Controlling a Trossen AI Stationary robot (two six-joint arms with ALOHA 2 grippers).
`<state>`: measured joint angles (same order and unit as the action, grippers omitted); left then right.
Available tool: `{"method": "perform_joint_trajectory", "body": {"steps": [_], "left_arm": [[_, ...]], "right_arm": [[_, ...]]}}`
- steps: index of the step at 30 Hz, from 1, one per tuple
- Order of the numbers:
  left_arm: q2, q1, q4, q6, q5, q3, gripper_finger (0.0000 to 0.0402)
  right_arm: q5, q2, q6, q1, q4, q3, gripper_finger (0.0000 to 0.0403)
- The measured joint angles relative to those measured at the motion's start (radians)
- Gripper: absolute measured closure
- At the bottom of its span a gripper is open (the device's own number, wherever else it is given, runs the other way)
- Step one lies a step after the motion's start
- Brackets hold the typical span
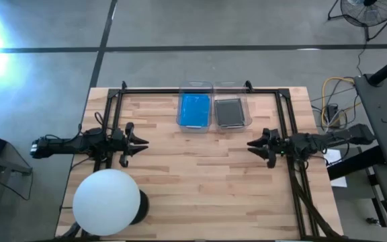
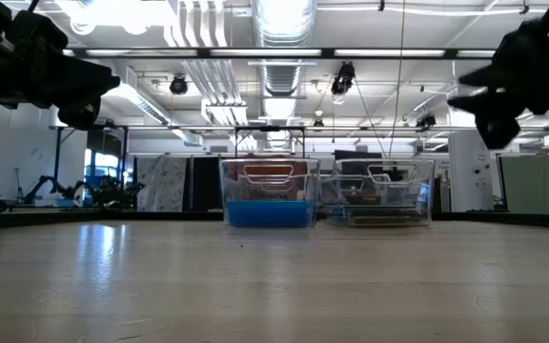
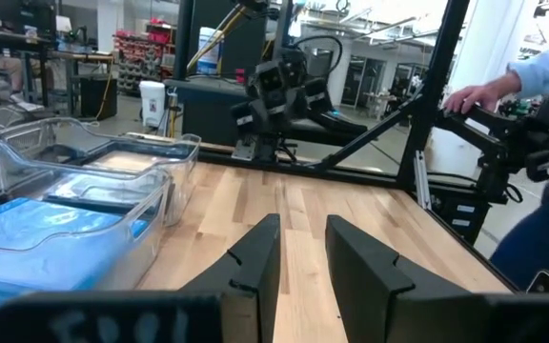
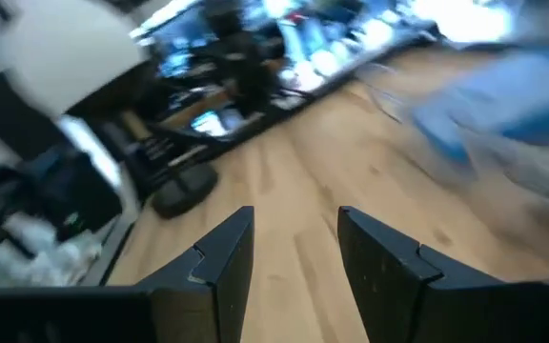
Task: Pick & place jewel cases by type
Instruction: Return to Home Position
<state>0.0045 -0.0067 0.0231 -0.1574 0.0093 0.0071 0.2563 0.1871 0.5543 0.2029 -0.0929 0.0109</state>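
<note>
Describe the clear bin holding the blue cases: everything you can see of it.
The clear rectangular plastic bin stands upright on the light wooden table, at the middle of its far edge, open at the top, walls see-through. On its floor lie bright blue jewel cases, flat, filling only the bottom. A matching clear bin with dark grey cases stands close on its right; whether they touch cannot be told.

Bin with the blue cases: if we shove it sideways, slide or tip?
Probably slides: the clear bin is wider than tall on the smooth wooden table. Its thin clear walls likely flex if squeezed. The blue cases lie flat at its bottom, so tipping seems unlikely.
</note>
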Motion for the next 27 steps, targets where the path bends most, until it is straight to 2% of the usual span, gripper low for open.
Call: {"method": "perform_joint_trajectory", "body": {"steps": [4,11,14,19,27], "left_arm": [[0.001,0.000,0.000,0.000,0.000,0.000,0.0331],[0.001,0.000,0.000,0.000,0.000,0.000,0.0331],[0.001,0.000,0.000,0.000,0.000,0.000,0.0331],[0.003,0.000,0.001,0.000,0.000,0.000,0.0331],[0.012,0.000,0.000,0.000,0.000,0.000,0.0331]], "right_arm": [[-0.134,-0.043,-0.185,-0.043,-0.059,0.000,0.0255],[-0.153,-0.116,-0.400,-0.071,0.000,0.000,0.0255],[-0.162,-0.166,-0.422,-0.095,0.068,0.000,0.0255],[-0.311,-0.187,-0.457,-0.168,0.080,0.000,0.0255],[-0.329,-0.188,-0.391,-0.148,0.077,0.000,0.0255]]}}
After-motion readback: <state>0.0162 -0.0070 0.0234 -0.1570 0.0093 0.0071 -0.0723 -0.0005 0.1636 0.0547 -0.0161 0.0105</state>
